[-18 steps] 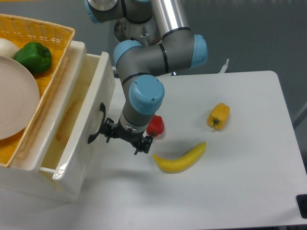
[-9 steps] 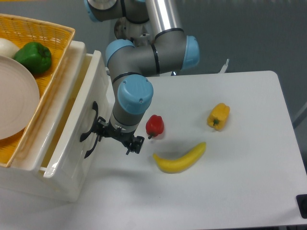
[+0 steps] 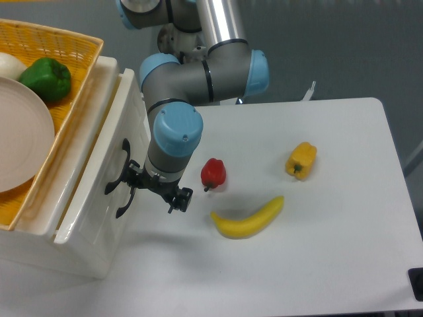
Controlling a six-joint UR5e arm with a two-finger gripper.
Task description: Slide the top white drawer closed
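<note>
glossy white top white drawer [image 3: 92,198], black handle [image 3: 119,178]; yellow woven basket [image 3: 63,46]; red pepper [image 3: 213,173]; yellow banana [image 3: 248,219].

We are looking at an evenly and brightly lit scene, with light coming from above. Soft shadows are falling just below and to the left of the banana [image 3: 248,218], the red pepper [image 3: 213,172] and the yellow pepper [image 3: 301,160] on the white table [image 3: 317,251]. A glossy highlight is running along the rim of the top white drawer [image 3: 99,191], and glare is streaking the arm's metal tube [image 3: 221,20]. Everything is staying sharp, without visible blur or edge distortion.
</note>
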